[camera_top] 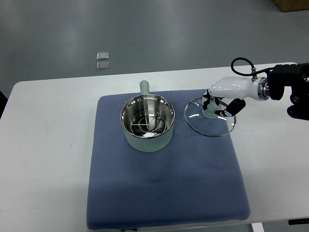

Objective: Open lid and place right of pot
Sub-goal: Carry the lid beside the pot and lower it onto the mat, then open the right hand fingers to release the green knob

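In the top view, a pale green metal pot (147, 123) with a shiny steel interior is seen uncovered on a blue quilted mat (164, 193) laid on a white table (43, 159). To the right of the pot, a round glass lid (210, 118) is held over the mat's far right corner, its green knob gripped by the curled fingers (212, 103) of the right hand (223, 99)
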`<state>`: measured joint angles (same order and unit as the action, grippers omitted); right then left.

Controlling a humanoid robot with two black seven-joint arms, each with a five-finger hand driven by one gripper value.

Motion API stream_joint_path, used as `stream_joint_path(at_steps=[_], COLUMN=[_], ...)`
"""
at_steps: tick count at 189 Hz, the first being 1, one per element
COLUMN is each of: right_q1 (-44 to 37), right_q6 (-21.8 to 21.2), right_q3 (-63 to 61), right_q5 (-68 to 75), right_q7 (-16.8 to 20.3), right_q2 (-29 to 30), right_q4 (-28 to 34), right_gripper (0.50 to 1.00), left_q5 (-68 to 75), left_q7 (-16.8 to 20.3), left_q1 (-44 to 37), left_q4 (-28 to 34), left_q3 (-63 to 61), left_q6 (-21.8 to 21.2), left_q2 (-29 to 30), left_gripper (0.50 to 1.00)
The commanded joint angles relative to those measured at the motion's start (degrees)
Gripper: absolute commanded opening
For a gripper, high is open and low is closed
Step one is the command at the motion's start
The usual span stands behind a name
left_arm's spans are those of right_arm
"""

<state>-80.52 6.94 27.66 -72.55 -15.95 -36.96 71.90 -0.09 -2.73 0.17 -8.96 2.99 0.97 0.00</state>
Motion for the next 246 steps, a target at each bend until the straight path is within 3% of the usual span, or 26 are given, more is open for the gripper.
stream_joint_path(at_steps=[1, 161, 166, 175, 176, 186, 198, 199, 201, 246], right_q1=[2.4, 9.5, 9.5, 9.5, 9.5, 9.4, 9.4, 9.2, 9.2, 9.6], right_q6=[0.2, 2.8, 2.8, 2.8, 2.7, 2.6, 2.5, 2.1, 2.1, 0.2], right_q3=[-2.0, -6.5, -6.6, -6.6, -6.6, -6.6, -6.6, -6.6, -6.6, -10.1], right_q5=[-1.5, -2.2, -2.2, -2.2, -2.2, -2.2, -2.2, -2.1, -2.0, -1.9], right_q7=[0.2, 0.8, 0.7, 0.7, 0.6, 0.4, 0.4, 0.2, 0.2, 0.2], right_q2=[0.7, 5.1, 4.9, 4.9, 4.7, 4.5, 4.4, 4.3, 4.2, 2.1], right_q4=[0.0, -2.1, -2.1, -2.1, -2.0, -2.0, -1.9, -1.7, -1.6, -1.7], right_gripper=[0.500, 0.500, 0.600, 0.601, 0.758, 0.852, 0.858, 0.893, 0.901, 0.913], left_q5=[0.0, 0.0, 0.0, 0.0, 0.0, 0.0, 0.0, 0.0, 0.0, 0.0], left_q7=[0.0, 0.0, 0.0, 0.0, 0.0, 0.0, 0.0, 0.0, 0.0, 0.0], left_q1=[0.0, 0.0, 0.0, 0.0, 0.0, 0.0, 0.0, 0.0, 0.0, 0.0], left_q4=[0.0, 0.0, 0.0, 0.0, 0.0, 0.0, 0.0, 0.0, 0.0, 0.0], left_q3=[0.0, 0.0, 0.0, 0.0, 0.0, 0.0, 0.0, 0.0, 0.0, 0.0], left_q6=[0.0, 0.0, 0.0, 0.0, 0.0, 0.0, 0.0, 0.0, 0.0, 0.0], left_q2=[0.0, 0.0, 0.0, 0.0, 0.0, 0.0, 0.0, 0.0, 0.0, 0.0], left_gripper=[1.000, 1.000, 1.000, 1.000, 1.000, 1.000, 1.000, 1.000, 1.000, 1.000])
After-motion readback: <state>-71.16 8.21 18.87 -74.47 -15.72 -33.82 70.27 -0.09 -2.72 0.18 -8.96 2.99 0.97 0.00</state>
